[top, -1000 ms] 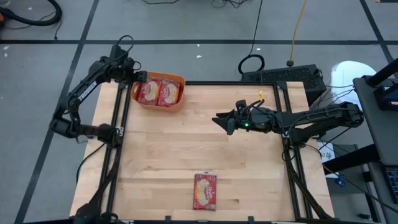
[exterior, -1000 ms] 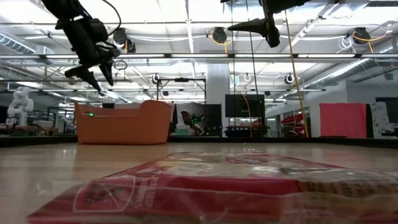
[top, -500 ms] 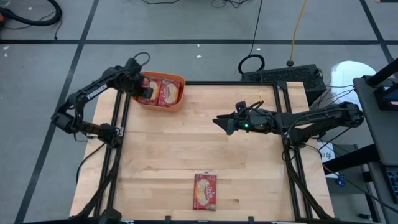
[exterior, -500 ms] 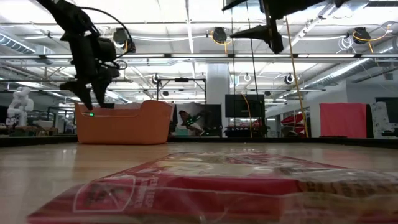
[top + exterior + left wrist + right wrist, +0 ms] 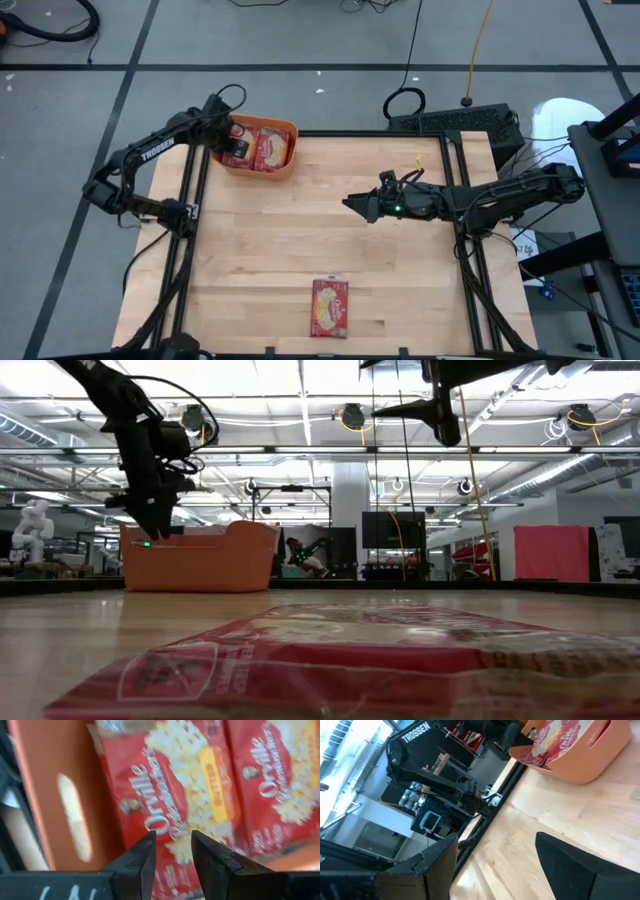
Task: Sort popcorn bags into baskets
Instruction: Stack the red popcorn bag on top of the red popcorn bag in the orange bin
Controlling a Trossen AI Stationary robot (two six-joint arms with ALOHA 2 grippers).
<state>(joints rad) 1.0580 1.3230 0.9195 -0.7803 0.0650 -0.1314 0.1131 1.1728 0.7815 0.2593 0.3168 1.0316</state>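
While left claw (image 5: 237, 148) hovers over tub (image 5: 283, 166), lone packet (image 5: 331, 307) lies well apart.

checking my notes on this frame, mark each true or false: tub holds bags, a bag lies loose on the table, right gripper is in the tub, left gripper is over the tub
The tub holds bags: true.
A bag lies loose on the table: true.
The right gripper is in the tub: false, it hangs open above the table's middle, far from the tub.
The left gripper is over the tub: true.
The loose bag touches the tub: false, it lies at the opposite edge.
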